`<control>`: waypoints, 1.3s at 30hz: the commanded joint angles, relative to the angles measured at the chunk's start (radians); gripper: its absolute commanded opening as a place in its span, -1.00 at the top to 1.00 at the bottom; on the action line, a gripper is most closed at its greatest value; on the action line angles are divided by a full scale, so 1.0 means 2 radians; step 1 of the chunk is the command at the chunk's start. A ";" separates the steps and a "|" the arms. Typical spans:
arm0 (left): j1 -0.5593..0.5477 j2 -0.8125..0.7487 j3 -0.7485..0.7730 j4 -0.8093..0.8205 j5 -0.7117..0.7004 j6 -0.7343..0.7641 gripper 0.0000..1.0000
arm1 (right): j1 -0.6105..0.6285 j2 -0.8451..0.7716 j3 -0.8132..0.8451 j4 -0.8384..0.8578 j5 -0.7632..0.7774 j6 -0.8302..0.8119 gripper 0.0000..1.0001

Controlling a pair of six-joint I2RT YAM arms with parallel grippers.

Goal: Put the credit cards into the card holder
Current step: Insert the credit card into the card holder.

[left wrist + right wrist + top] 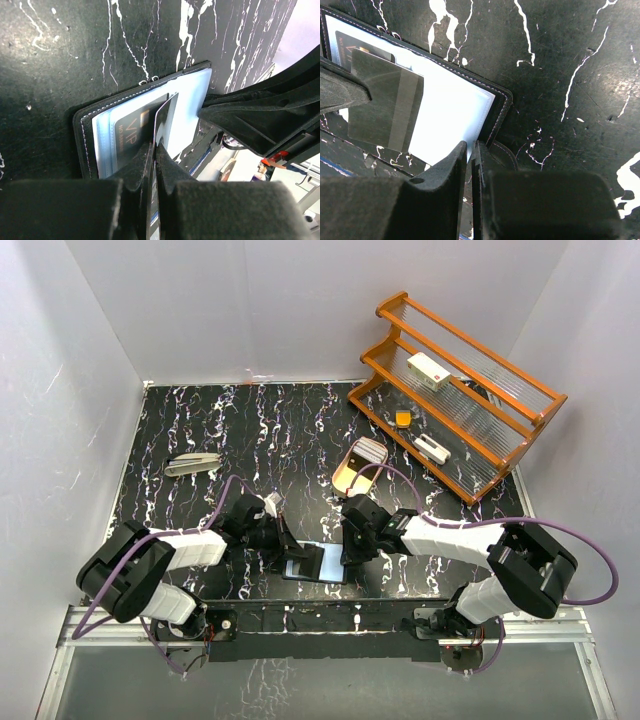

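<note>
Left claw (284,538) and right claw (347,552), on arms bent low and reaching inward, meet over the open card holder (310,565) at the middle of the worktop's (250,430) near edge. In the left wrist view, its fingers (142,165) are clenched on a dark credit card (166,117), which stands edge-on over the holder's pale pocket. In the right wrist view, that claw pinches the holder's stitched edge.

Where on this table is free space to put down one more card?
Free: the strip along the back wall, left of the rack; the patch between the grey object and the tray. Crowded: near middle, where left gripper and right gripper meet at the card holder.
</note>
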 commanded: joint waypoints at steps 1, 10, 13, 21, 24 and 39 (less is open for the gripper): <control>-0.005 0.007 0.006 -0.008 -0.028 0.011 1.00 | 0.000 -0.006 -0.002 0.007 0.029 0.001 0.82; -0.011 0.005 0.003 0.008 -0.034 0.008 1.00 | 0.000 -0.010 -0.003 0.013 0.031 0.009 0.82; -0.016 0.003 -0.002 0.014 -0.039 0.001 1.00 | 0.000 -0.012 -0.005 0.014 0.033 0.013 0.82; -0.033 0.005 -0.027 0.060 -0.064 -0.043 1.00 | 0.000 -0.026 -0.019 0.030 0.034 0.033 0.85; -0.039 0.006 -0.032 0.068 -0.074 -0.054 1.00 | 0.000 -0.029 -0.023 0.033 0.036 0.038 0.85; -0.042 -0.075 -0.001 -0.058 -0.125 -0.020 0.21 | 0.000 -0.072 0.013 -0.002 0.029 0.039 0.68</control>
